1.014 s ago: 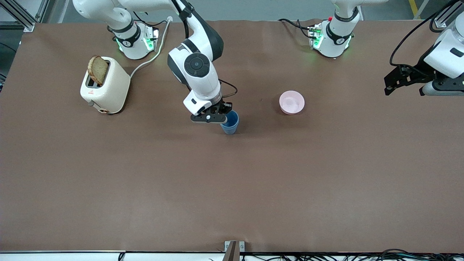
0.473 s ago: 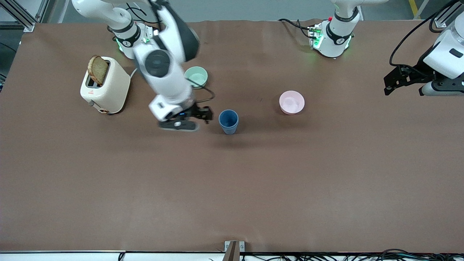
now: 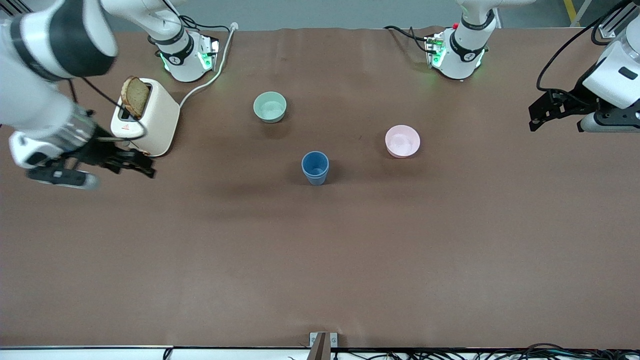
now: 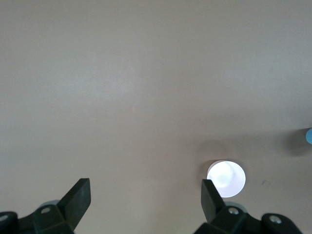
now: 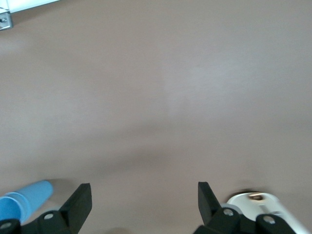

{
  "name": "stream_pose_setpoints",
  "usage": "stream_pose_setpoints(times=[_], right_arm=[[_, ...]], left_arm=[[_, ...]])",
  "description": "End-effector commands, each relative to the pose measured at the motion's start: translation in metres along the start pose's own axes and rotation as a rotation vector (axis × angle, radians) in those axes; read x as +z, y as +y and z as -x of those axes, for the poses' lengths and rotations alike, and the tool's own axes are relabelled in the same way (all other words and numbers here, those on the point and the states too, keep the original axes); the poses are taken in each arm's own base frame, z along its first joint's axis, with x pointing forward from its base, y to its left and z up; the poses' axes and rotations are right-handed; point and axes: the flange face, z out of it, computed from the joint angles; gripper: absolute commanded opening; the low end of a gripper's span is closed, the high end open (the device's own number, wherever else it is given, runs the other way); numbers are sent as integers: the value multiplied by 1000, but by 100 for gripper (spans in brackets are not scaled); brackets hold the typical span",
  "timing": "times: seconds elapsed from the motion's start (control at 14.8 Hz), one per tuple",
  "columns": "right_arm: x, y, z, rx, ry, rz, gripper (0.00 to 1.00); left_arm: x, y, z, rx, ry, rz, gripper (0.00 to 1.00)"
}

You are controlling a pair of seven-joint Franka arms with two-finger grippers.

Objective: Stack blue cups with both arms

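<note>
The blue cups show as one upright tumbler shape at the table's middle, with nothing gripping them. In the right wrist view they show a stepped rim, like one cup nested in the other. My right gripper is open and empty in the air at the right arm's end, beside the toaster; its jaws stand wide apart in its wrist view. My left gripper waits open and empty over the left arm's end of the table.
A cream toaster holding a toast slice stands at the right arm's end. A pale green bowl sits farther from the front camera than the cups. A pink bowl sits beside them toward the left arm's end.
My right gripper has let go at the blue cups and swung away to the right arm's end, uncovering the green bowl. The left arm has not moved.
</note>
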Motion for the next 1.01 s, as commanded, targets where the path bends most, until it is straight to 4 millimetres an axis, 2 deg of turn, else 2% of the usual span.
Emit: stream_pose_setpoints(times=[0.0, 0.07, 0.2, 0.34, 0.47, 0.54, 0.68, 0.81, 0.95], right_arm=[[-23, 54, 25, -57, 21, 3, 97], [-35, 75, 29, -61, 8, 15, 97], [-61, 94, 34, -91, -3, 99, 99], [-99, 108, 35, -86, -3, 123, 100], [-148, 112, 34, -81, 53, 127, 100], [-162, 112, 33, -77, 61, 130, 100], [-180, 116, 29, -66, 73, 133, 100], [-183, 121, 22, -48, 20, 136, 100], [-183, 116, 23, -51, -32, 134, 100]], left_arm=[[1, 3, -2, 29, -9, -20, 100], [2, 4, -2, 30, -10, -20, 100], [1, 5, -2, 32, -9, -20, 100], [1, 6, -2, 32, -7, -20, 100], [3, 7, -9, 35, -9, -16, 100], [4, 6, -10, 32, -10, -16, 100], [4, 5, -10, 30, -10, -16, 100], [3, 1, -10, 24, -9, -16, 100], [2, 0, -10, 24, -6, -15, 100]])
